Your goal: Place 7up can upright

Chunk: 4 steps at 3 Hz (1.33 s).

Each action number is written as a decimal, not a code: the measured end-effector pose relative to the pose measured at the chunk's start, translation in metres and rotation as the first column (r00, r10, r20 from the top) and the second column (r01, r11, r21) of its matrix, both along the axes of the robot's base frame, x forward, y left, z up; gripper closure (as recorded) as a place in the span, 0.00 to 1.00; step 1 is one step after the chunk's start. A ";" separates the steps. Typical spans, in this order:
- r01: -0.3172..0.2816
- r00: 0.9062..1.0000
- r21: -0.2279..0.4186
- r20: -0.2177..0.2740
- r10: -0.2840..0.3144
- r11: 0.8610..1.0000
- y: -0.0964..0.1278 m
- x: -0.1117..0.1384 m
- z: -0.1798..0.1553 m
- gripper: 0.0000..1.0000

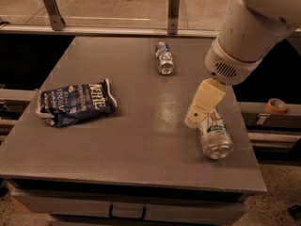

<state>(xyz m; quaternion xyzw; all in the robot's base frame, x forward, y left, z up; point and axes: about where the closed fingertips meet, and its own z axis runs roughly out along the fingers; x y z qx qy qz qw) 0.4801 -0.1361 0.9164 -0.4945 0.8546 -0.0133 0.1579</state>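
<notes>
Grey table (pixel 141 145), dim room, glass rail behind. Nearest the front-right corner, the 7up can (pixel 216 134) lies on its side, one round end facing the front edge. The gripper (pixel 203 103) hangs just over the can's far end; whether it is spread or closed, cannot tell.

Judgement: grasp across the body near mid-length, tip it up, and set it down inboard, since the table edge is close.

Mid-left: chip bag (pixel 75 102). Farthest: silver can (pixel 164 58), well apart.
</notes>
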 end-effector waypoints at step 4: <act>0.583 0.803 -0.015 -0.141 -0.579 0.812 -0.033 -0.013 -0.075 0.17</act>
